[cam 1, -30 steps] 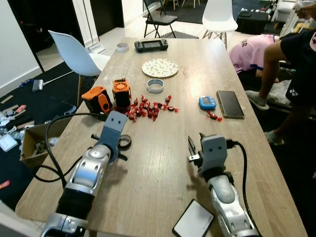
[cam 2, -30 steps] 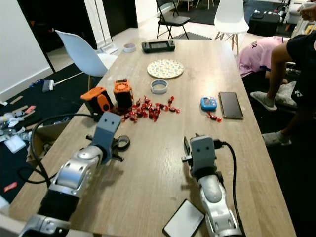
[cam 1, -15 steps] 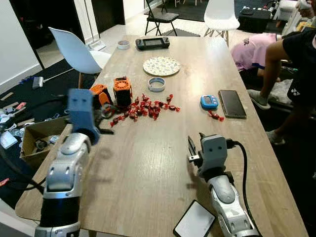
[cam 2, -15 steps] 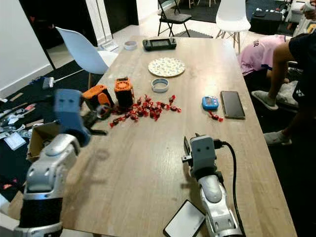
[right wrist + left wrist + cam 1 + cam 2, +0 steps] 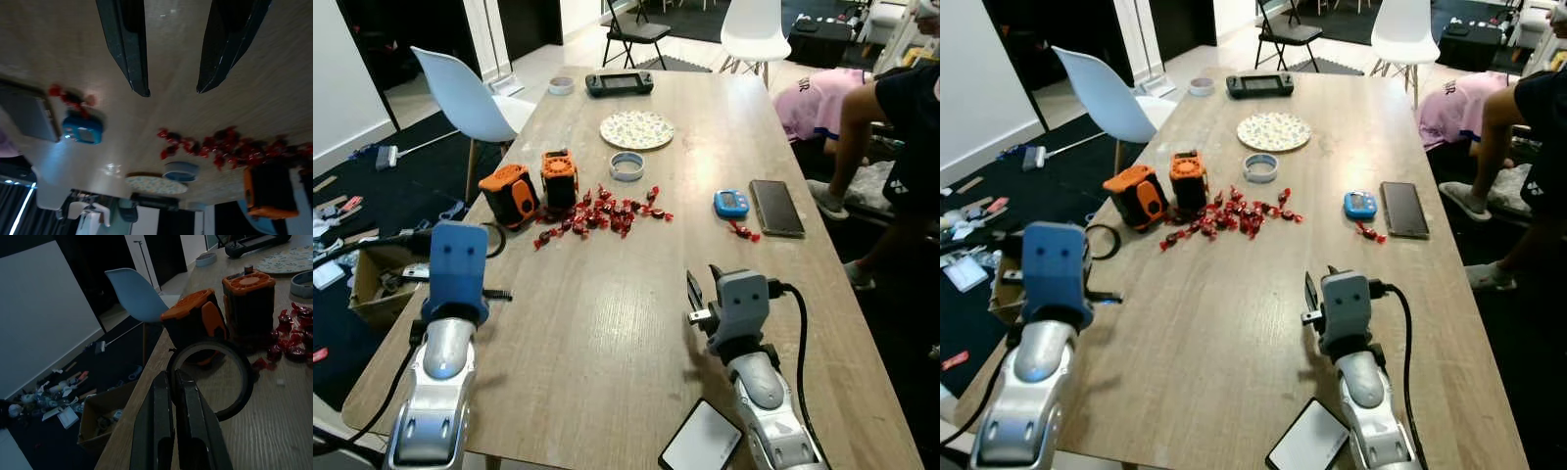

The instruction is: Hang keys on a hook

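Your left gripper (image 5: 172,377) is raised near the table's (image 5: 636,294) left edge, its two black fingers (image 5: 155,421) pressed together on the rim of a black ring (image 5: 215,377) — the ring hangs off the fingertips, tilted, just in front of two orange-and-black boxes (image 5: 222,313). From the head camera you see the same ring (image 5: 1100,241) as a dark loop beside the left wrist housing, over the table edge and close to the nearer orange box (image 5: 509,194). Whether keys hang from it cannot be told.

Your right gripper (image 5: 171,90) sits low over the table near its right front part, jaws apart with bare wood grain between them, holding nothing. Its wrist block (image 5: 741,305) stands upright on the silver arm, cable looping off to the side.

Past the orange boxes a scatter of red candies (image 5: 597,215) runs toward the table's middle. Beyond them sit a small grey ring-shaped dish (image 5: 626,165), a patterned plate (image 5: 636,129) and, at the far end, a black handheld console (image 5: 619,84). On the right half lie a blue gadget (image 5: 730,204) and a dark phone (image 5: 772,207), side by side but apart. Another phone (image 5: 701,448) lies at the near edge, just beside your right arm.

A white chair (image 5: 460,83) stands off the table's left side, and a person (image 5: 891,127) bends over at the far right.
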`<state>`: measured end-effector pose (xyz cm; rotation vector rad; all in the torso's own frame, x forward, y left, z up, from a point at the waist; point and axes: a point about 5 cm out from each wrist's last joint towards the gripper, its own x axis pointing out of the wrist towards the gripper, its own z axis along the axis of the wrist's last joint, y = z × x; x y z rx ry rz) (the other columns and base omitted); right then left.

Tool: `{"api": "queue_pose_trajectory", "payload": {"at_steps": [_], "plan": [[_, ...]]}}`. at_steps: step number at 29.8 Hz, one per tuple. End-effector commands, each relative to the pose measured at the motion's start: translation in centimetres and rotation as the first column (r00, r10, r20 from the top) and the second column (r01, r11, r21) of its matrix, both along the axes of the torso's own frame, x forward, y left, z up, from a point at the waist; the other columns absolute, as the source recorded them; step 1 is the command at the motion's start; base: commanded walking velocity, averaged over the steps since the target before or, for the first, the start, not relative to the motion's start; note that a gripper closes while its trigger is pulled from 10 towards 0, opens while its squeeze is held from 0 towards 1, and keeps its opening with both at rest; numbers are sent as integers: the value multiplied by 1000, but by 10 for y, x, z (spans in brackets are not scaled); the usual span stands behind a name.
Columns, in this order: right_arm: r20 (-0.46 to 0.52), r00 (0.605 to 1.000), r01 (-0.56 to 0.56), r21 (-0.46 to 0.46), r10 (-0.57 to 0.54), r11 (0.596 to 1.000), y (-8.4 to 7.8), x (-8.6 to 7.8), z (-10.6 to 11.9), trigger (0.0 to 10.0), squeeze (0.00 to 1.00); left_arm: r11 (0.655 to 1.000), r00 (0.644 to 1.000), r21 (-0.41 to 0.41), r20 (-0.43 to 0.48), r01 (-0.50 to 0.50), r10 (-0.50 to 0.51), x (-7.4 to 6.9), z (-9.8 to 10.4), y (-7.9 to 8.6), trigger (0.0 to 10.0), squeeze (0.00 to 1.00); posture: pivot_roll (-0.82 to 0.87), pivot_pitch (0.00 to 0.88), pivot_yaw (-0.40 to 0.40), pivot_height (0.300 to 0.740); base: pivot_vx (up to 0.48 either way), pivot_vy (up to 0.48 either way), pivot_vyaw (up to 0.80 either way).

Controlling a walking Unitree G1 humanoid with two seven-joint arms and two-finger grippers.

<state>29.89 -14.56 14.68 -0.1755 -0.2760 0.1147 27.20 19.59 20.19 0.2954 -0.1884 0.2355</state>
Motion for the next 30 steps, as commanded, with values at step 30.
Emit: {"api": "queue_pose_trajectory", "payload": {"at_steps": [30], "plan": [[-25,981,-193,-106,191,975,6,-9,-1,10000,0,919,932,153,-65,363,-357,39,-4,-6,10000,0,71,168,18,740,0,0,0]]}}
